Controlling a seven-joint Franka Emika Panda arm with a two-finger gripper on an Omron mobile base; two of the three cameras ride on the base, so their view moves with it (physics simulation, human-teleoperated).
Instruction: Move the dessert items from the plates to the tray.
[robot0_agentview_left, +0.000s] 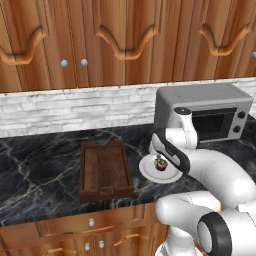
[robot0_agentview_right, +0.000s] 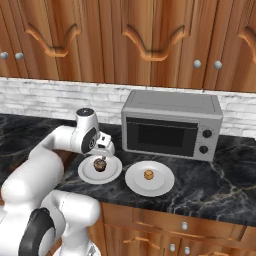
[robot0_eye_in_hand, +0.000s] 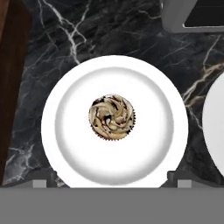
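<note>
A dark brown cupcake (robot0_eye_in_hand: 112, 117) with a pale swirled top sits in the middle of a white plate (robot0_eye_in_hand: 70, 144). My gripper (robot0_eye_in_hand: 111, 179) hangs straight above it, open, with one fingertip at each side of the plate's near rim and nothing between them. From the right base view the gripper (robot0_agentview_right: 102, 150) is just over the cupcake (robot0_agentview_right: 100, 164) on the left plate (robot0_agentview_right: 89, 175). A tan-orange morsel (robot0_agentview_right: 148, 175) lies on the right plate (robot0_agentview_right: 160, 187). The brown wooden tray (robot0_agentview_left: 105, 170) stands left of the cupcake's plate (robot0_agentview_left: 149, 172), with nothing in it.
A grey microwave (robot0_agentview_right: 172, 125) stands close behind both plates. The dark marble counter (robot0_agentview_left: 40, 165) runs left past the tray. Wooden wall cabinets (robot0_agentview_left: 125, 35) hang above a white brick backsplash.
</note>
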